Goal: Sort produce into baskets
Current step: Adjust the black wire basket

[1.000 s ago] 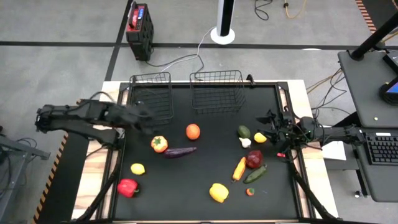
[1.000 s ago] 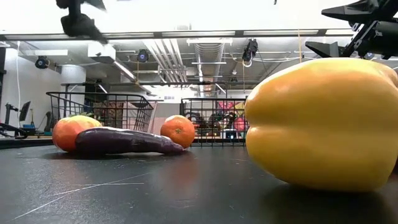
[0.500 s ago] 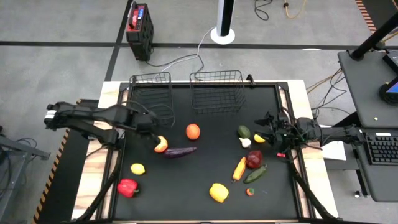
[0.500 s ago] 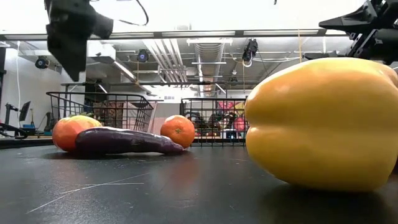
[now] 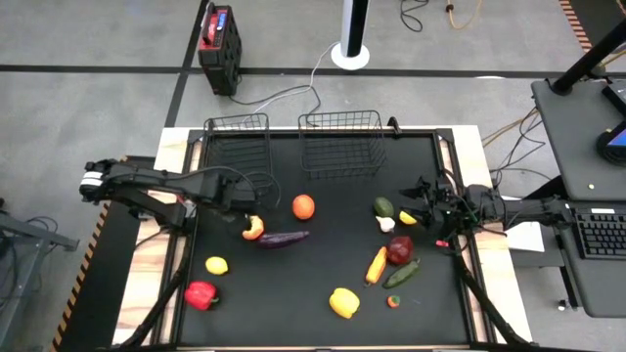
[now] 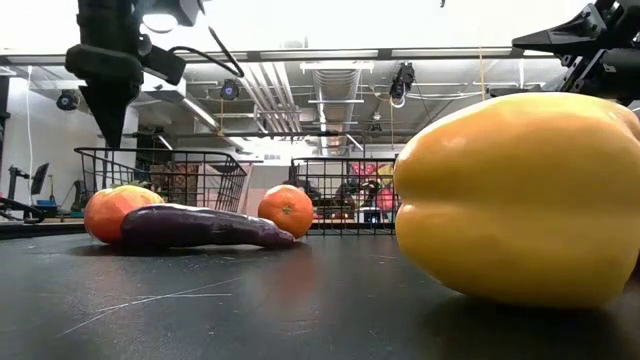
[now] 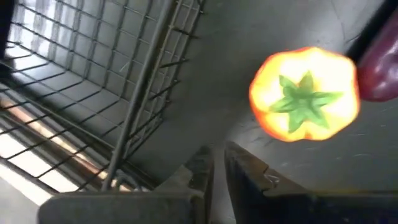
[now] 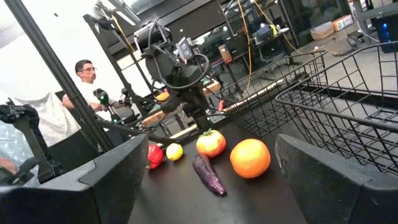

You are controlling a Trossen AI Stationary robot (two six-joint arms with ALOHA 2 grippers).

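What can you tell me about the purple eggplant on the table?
The eggplant is a long, thin, glossy dark-purple toy, plastic by its look. It lies flat on the black table, ahead of the two baskets, below the orange. One end lies close against the orange-and-yellow pepper; whether they touch I cannot tell. No gripper holds it.

**Open lanes and blockers around the orange**

Bare desk (image 5: 333, 196) lies between the orange (image 5: 303, 206) and the wider basket (image 5: 340, 144) behind it. To the orange's left, the left claw (image 5: 246, 209), fingers together, hangs over the orange-yellow pepper (image 5: 254, 228) beside the narrower basket (image 5: 238, 147). The eggplant (image 5: 283, 238) bars the near side.
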